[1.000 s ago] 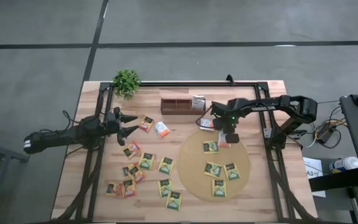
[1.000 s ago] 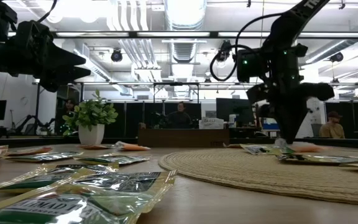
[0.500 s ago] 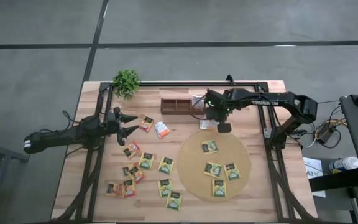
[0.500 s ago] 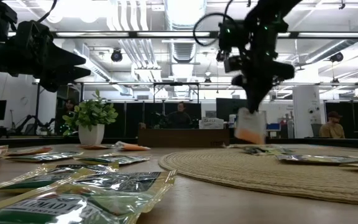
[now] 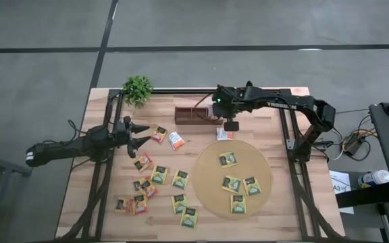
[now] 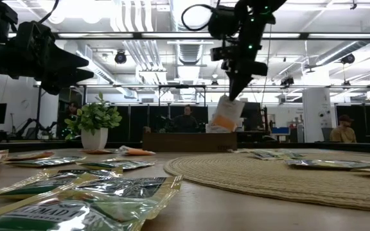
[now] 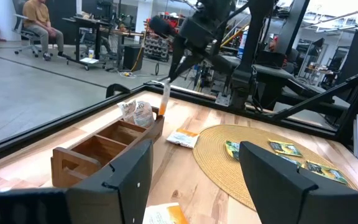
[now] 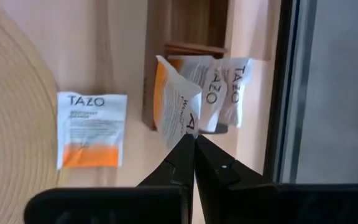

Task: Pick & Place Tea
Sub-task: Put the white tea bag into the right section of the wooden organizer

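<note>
Right gripper [image 5: 227, 125]: clenched on a white-and-orange sachet [image 8: 178, 112], pinching it by one corner; the sachet hangs in the air just at the right end of the wooden tray [image 5: 191, 115], about 12 o'clock from the round mat [image 5: 234, 177].
Held sachet, low view: dangles tilted below the fingers, clear of the tabletop [image 6: 225, 114].
Tray: three slots; white sachets [image 8: 225, 90] already stand in the rightmost slot — the other two slots look bare.
Loose white-and-orange sachet [image 5: 223, 134]: flat on the table, touching the mat's edge at its 12 o'clock, just below the right gripper in the high view.
On the mat: four yellow-green sachets [image 5: 228, 159], spread from centre toward 5 o'clock.
Off the mat: a scatter of yellow-green and orange-red sachets [image 5: 159, 175] at the mat's 9 o'clock; one more white-and-orange sachet [image 5: 175, 140] near the tray's left end.
Left gripper [image 5: 142, 133]: released, fingers spread, holding nothing — it hovers at the table's left side, pointing toward 3 o'clock.
Potted plant [image 5: 138, 89]: far-left corner of the table.
</note>
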